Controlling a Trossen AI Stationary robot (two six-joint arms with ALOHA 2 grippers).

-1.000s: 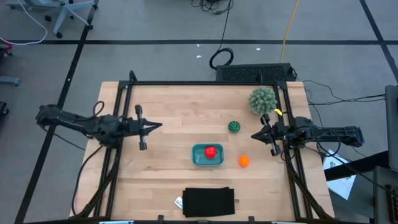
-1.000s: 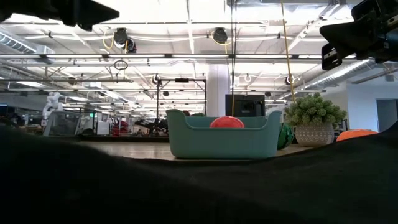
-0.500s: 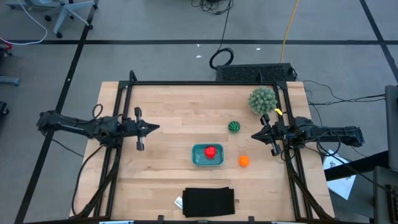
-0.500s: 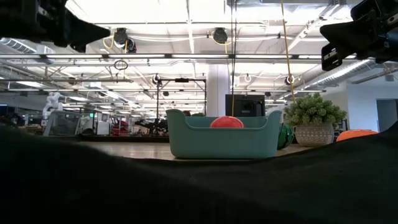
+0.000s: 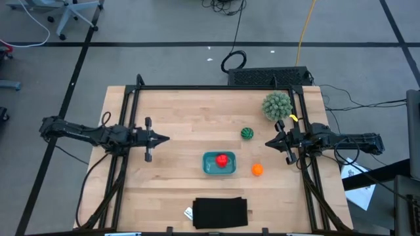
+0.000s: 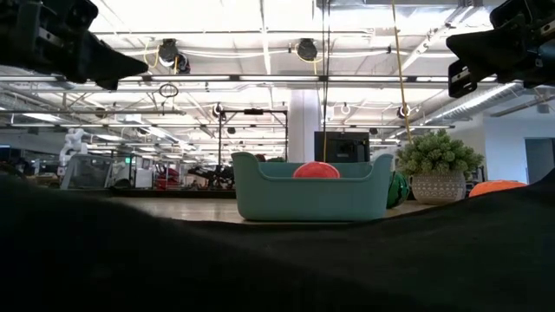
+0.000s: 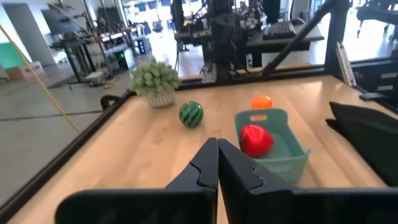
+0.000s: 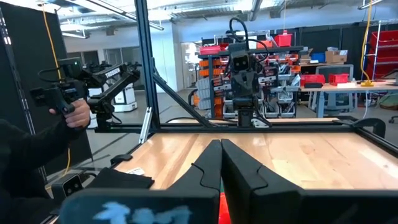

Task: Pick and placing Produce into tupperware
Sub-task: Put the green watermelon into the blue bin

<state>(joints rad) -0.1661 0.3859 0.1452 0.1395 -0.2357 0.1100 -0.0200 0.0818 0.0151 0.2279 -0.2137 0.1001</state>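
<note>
The teal tupperware [image 5: 211, 168] sits near the table's middle with the red piece [image 5: 223, 159] resting inside it; both also show in the left wrist view, the tupperware [image 7: 283, 152] and the red piece [image 7: 255, 139]. The dark green striped ball [image 5: 247, 133] lies on the wood beyond the tupperware. The orange ball [image 5: 257, 169] lies to the tupperware's right. My left gripper [image 5: 167, 138] is shut and hovers left of the tupperware, its tips [image 7: 217, 143] pointing toward it. My right gripper [image 5: 267, 143] is shut and waits near the right edge, to the right of the green and orange balls.
A large pale green spiky potted plant [image 5: 277, 105] stands near the far right corner. A flat black rectangle [image 5: 220, 213] lies at the near edge. A black frame rails the table's sides. A person's hand [image 8: 74, 112] holding a device shows beyond the table in the right wrist view.
My left gripper has come down lower, staying shut. The right arm and all the pieces have kept still.
</note>
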